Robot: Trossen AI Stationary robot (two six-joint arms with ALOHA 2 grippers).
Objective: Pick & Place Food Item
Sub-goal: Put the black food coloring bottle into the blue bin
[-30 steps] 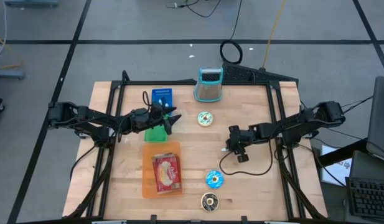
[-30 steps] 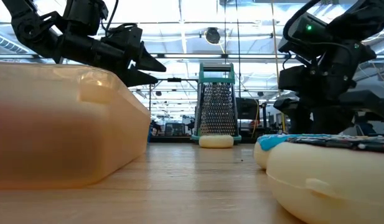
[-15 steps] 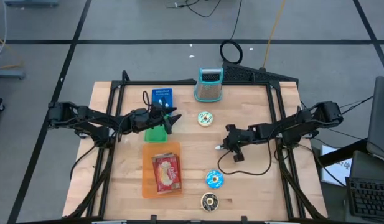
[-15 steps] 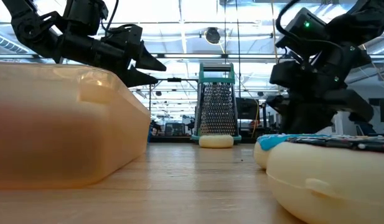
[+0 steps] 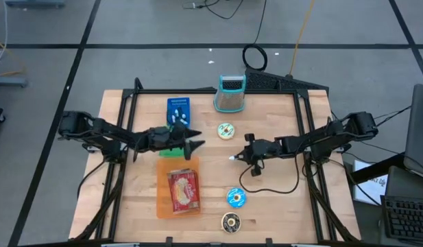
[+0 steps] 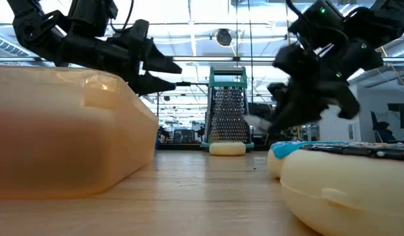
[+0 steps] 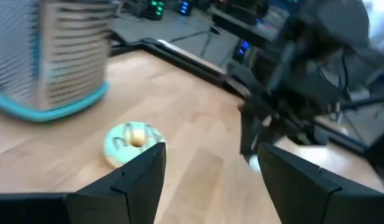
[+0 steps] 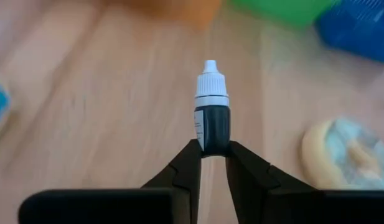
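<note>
Your right gripper (image 8: 211, 151) is clamped on a small dark dropper bottle with a white cap (image 8: 211, 118); the bottle sticks out forward from between the two fingers and hangs above the wooden table (image 5: 280, 199), touching nothing else. So the pick seems done, in my judgement, but the place is not done yet. Just ahead of this gripper and to one side lies a round pale donut with light icing (image 8: 345, 155), and farther ahead you see the orange plastic tray (image 5: 177, 186) that holds a red packet (image 5: 184, 190). I cannot tell which spot is the goal. Your left gripper (image 5: 195, 145) is moving with its fingers apart and empty, passing over the green block (image 5: 171, 152) next to the tray.
</note>
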